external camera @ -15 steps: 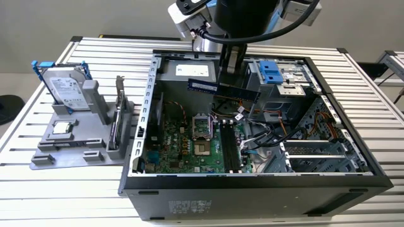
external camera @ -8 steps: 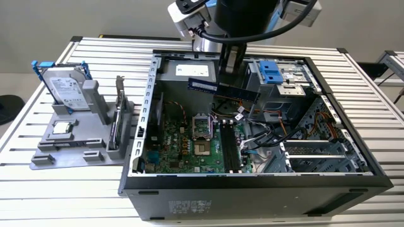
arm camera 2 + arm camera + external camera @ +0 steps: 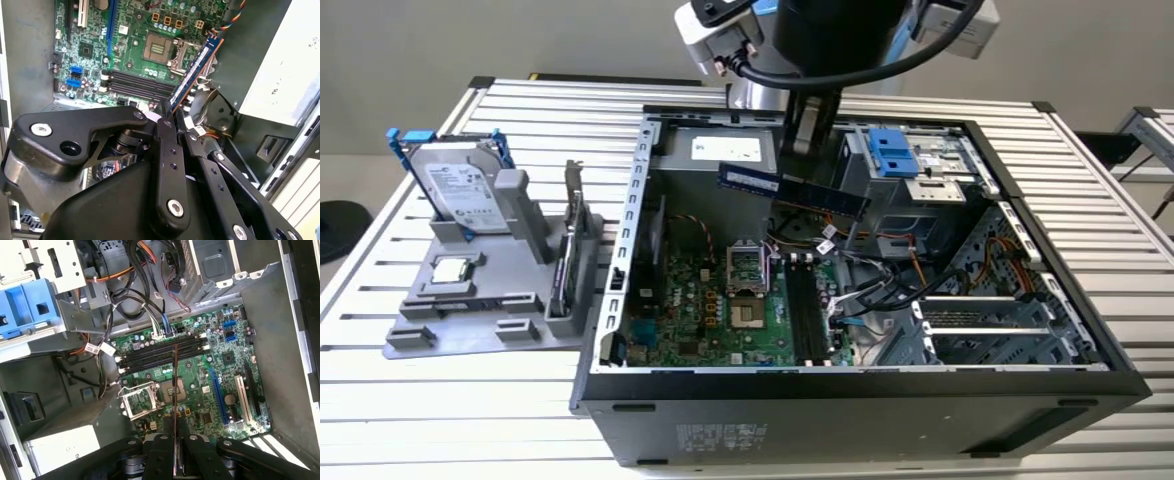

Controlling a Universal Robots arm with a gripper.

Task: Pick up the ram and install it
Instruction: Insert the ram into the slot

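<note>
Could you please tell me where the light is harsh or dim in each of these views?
Exterior view: even light, though the motherboard sits slightly shaded. Second wrist view: the pale panel glares white, and the tool, shut on the ram, reads nearly black. First wrist view: the pale bracket is washed out.

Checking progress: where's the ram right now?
In the exterior view, the ram is held by the claw above the motherboard of the open case.
</note>
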